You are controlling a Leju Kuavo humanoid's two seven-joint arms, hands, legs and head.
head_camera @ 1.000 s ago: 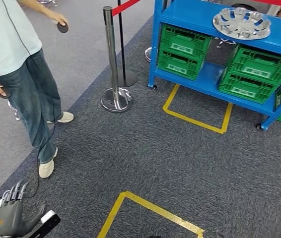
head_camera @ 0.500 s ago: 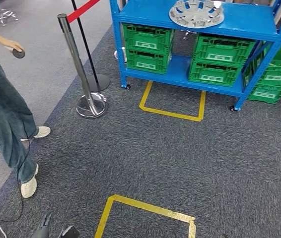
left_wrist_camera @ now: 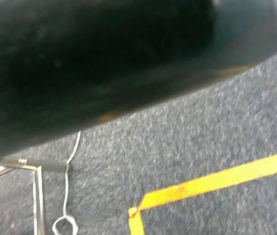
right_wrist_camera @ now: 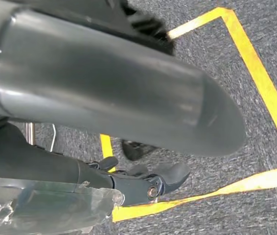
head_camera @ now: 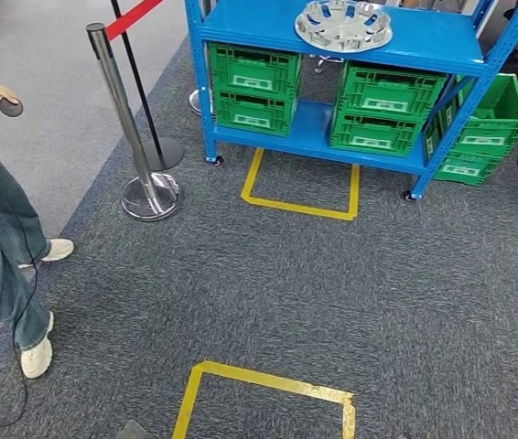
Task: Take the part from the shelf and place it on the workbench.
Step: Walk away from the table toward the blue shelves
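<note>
The whole picture has been shifted since the earlier frames, so the camera has been turned and not the things: the part (head_camera: 343, 24) is now seen near the middle of the head view's top edge, and the left hand that was seen low at the corner a second ago has been all but lost from that view.

The part, a silver spoked disc like a wheel cover, is lying flat on the top level of the blue shelf (head_camera: 443, 55), untouched. It is judged to be left there in the open for an easy pick from the front. Below the part, on the lower level, four green crates (head_camera: 253, 84) are stacked in pairs side by side; another green crate (head_camera: 490, 130) is set beside the shelf's right leg. On the carpet just in front of the shelf a yellow taped box (head_camera: 299, 205) is marked, judged to be the standing spot for the pick. A second taped box (head_camera: 268, 382) is seen well nearer the robot, so an approach is still to be walked.

To the left of the shelf a chrome stanchion (head_camera: 126, 128) with a red belt is posted, and farther left a person (head_camera: 1, 247) is standing, a dark disc held in a hand.

Carpet and yellow tape are shown from close by in the wrist views. How far the fingers of either hand are opened cannot be told.
</note>
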